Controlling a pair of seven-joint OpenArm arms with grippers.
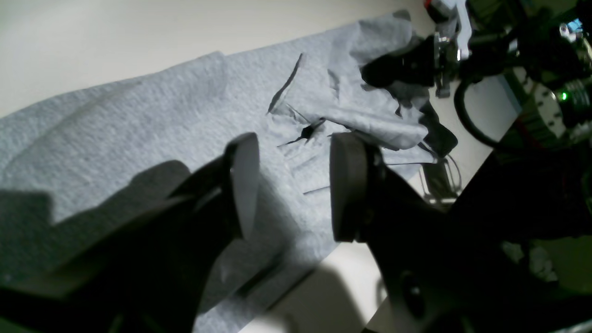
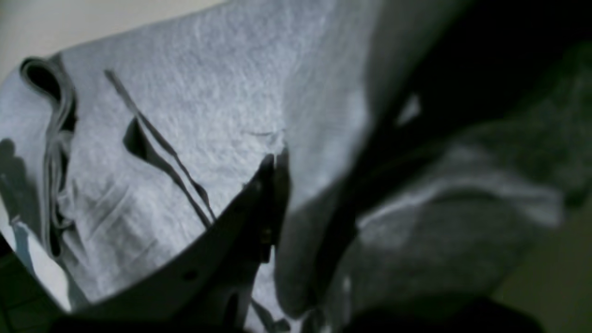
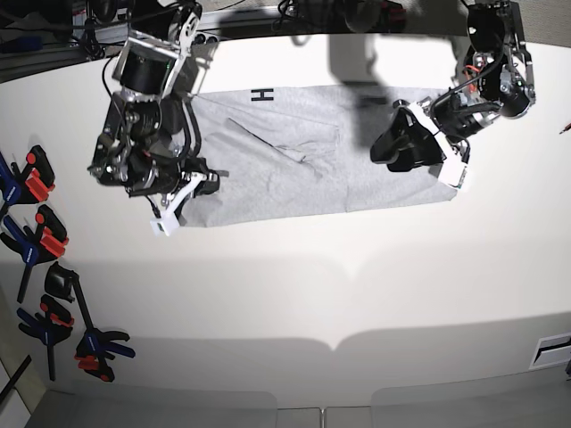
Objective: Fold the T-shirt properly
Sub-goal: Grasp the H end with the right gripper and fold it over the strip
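Observation:
The light grey T-shirt (image 3: 294, 169) lies spread across the white table, with a black letter "H" (image 3: 261, 94) showing at its far edge. My left gripper (image 1: 293, 185) is open and empty, hovering well above the shirt's plain cloth (image 1: 138, 125). In the base view it (image 3: 388, 150) is over the shirt's right part. My right gripper (image 2: 314, 185) is shut on a bunched fold of the shirt (image 2: 208, 115) at the shirt's left end (image 3: 198, 178). It also shows in the left wrist view (image 1: 397, 69), on crumpled cloth.
Several red, blue and black clamps (image 3: 36, 183) lie along the table's left side, more of them lower down (image 3: 89, 343). Cables and gear sit behind the table's far edge. The table's near edge (image 3: 339, 343) has a small notch.

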